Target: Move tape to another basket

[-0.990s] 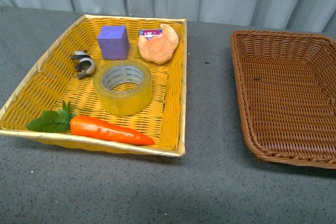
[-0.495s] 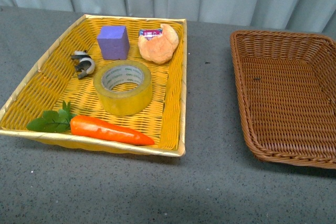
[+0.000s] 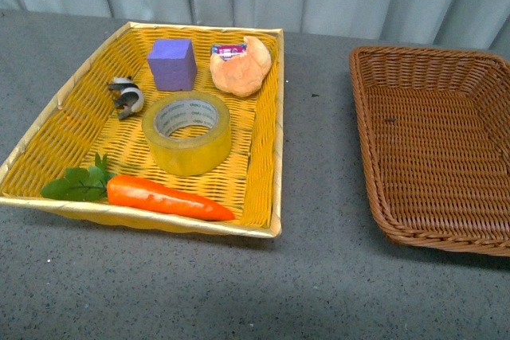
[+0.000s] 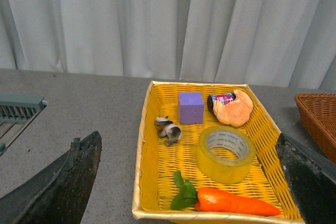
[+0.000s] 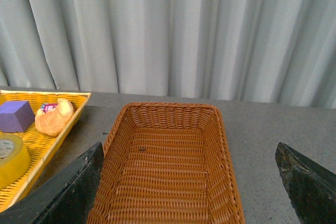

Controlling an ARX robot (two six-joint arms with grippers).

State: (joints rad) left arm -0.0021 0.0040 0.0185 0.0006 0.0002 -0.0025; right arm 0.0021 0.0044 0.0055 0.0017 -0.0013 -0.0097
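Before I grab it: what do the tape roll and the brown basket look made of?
The tape: glossy, translucent yellow plastic film wound on a white printed core, probably cardboard. The brown basket: tightly woven strands with a slight sheen, natural wicker or a plastic imitation; the look leaves that open.

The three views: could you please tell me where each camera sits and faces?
Front view: on the robot's body, looking down at the yellow basket holding the tape and the brown basket; no arm shows.
Left wrist view: above the table, facing the yellow basket and curtain; the open left gripper frames it.
Right wrist view: facing the brown basket and curtain; the open right gripper frames it.
Shared: all show the tape and both baskets.
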